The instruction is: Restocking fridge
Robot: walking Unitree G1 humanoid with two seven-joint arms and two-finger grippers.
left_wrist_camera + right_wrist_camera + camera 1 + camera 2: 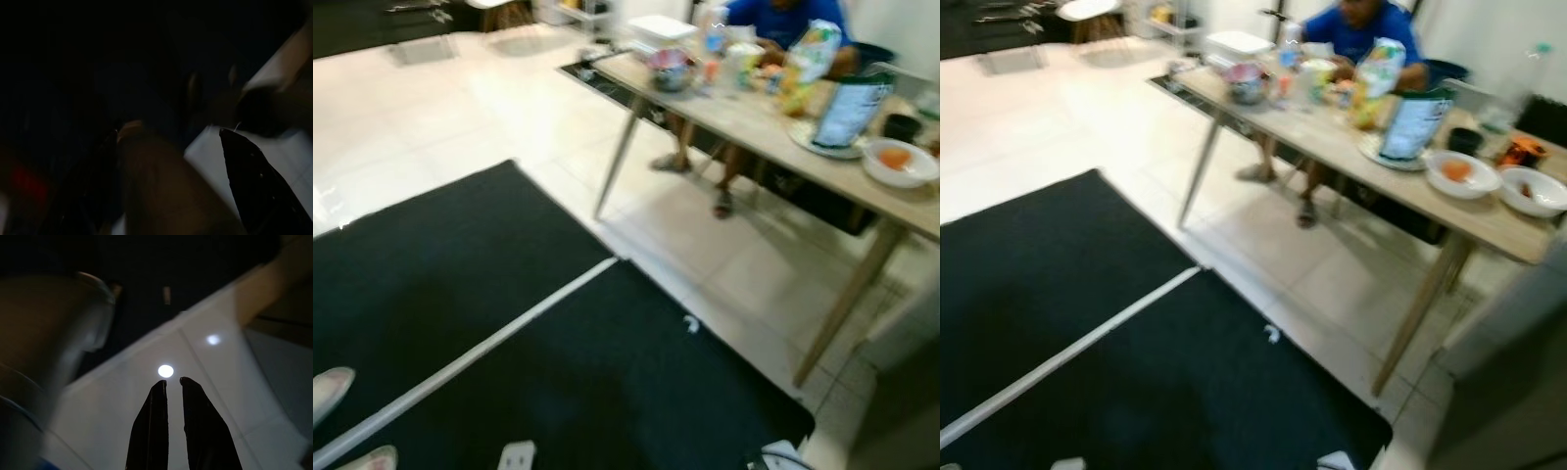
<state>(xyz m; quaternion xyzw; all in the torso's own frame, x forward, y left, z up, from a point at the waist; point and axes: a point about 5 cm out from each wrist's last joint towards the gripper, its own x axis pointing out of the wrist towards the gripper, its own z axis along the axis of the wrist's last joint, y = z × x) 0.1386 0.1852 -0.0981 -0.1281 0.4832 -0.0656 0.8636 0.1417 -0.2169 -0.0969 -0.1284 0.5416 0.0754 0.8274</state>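
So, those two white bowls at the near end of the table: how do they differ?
The left bowl holds a bright orange item in its middle; the right bowl holds something smaller and darker, too blurred to name. The left bowl sits right beside the upright bag; the right bowl sits apart from it, closer to the table end. Both are white, round, upright and on the tabletop.
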